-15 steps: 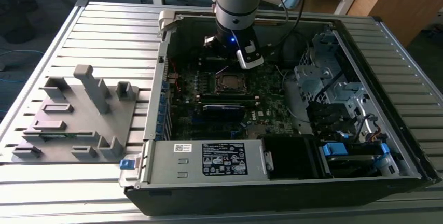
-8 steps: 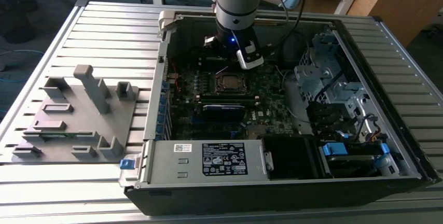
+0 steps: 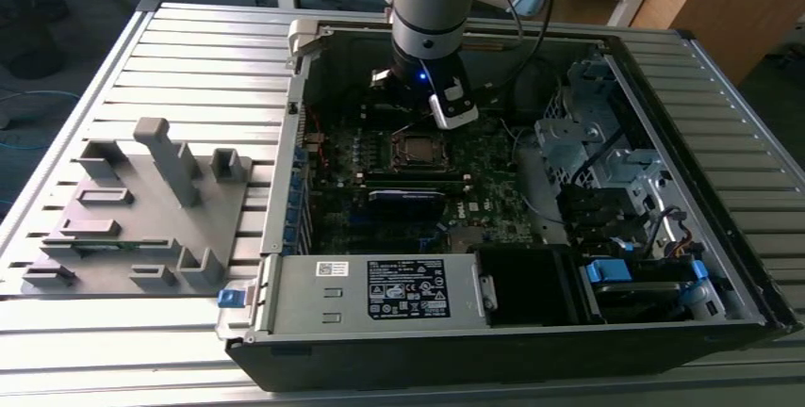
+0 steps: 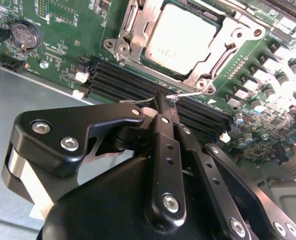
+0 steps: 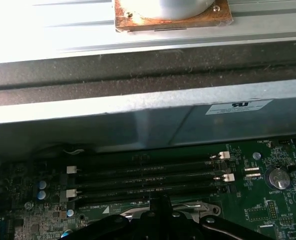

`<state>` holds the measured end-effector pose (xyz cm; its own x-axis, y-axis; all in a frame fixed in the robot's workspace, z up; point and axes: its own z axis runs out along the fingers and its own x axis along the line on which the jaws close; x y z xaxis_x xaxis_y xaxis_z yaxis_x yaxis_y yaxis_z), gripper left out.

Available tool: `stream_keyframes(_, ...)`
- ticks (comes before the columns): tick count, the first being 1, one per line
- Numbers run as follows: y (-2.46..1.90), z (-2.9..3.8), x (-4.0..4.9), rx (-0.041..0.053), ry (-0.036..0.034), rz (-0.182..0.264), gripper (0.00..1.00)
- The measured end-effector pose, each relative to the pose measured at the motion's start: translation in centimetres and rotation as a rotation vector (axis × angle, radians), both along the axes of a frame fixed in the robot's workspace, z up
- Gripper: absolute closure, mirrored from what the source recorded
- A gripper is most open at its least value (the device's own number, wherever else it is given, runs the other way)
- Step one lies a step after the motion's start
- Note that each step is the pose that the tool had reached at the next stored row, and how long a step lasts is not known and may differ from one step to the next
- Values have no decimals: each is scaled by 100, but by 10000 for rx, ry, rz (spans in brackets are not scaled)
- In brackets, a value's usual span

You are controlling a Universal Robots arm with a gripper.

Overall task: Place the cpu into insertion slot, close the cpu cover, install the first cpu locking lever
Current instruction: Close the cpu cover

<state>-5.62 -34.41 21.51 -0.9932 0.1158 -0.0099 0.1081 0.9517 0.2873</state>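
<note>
Lying flat, silver-grey cpu [image 4: 180,39], square, dull

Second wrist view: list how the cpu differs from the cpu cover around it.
The dull silver-grey flat square cpu is a solid plate; the thin silver metal cpu cover is an open-centred frame. The cpu is smaller, showing through the cover's opening. Both are square, metallic and lie flat.
</note>
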Motion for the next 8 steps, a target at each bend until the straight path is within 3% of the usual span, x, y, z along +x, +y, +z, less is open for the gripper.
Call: stream_keyframes(8,-1,-22,0,7,-35,1,90)
